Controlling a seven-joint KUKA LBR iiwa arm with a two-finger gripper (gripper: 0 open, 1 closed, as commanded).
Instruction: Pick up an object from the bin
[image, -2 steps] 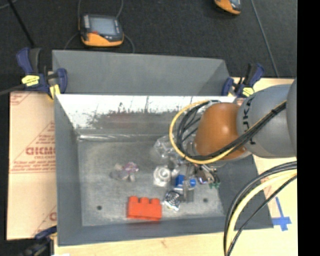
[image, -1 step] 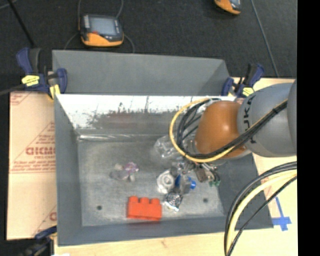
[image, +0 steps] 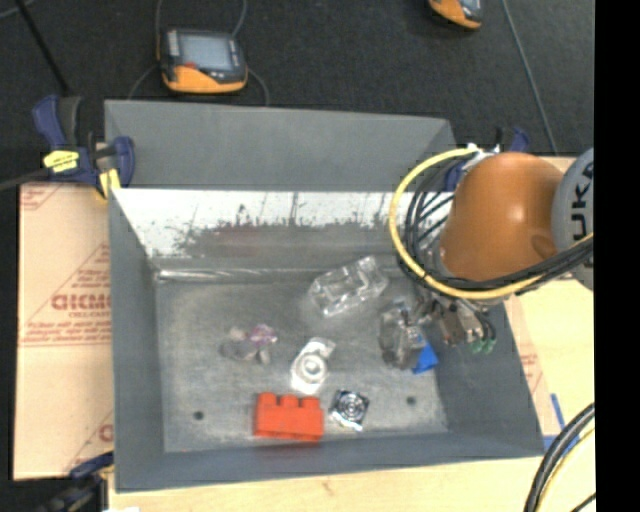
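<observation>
The claw (image: 404, 336) hangs low at the right of the grey bin (image: 135, 340), beneath the arm's orange cover (image: 500, 215); whether it is open or closed cannot be told. A small blue piece (image: 424, 360) lies just at its lower right (partly hidden by it). Up and left of the claw sits a clear plastic piece (image: 345, 285). Further left lie a white round cap (image: 312, 366), a pale purple piece (image: 250, 342), a red brick (image: 288, 416) and a small silvery thing (image: 350, 407).
</observation>
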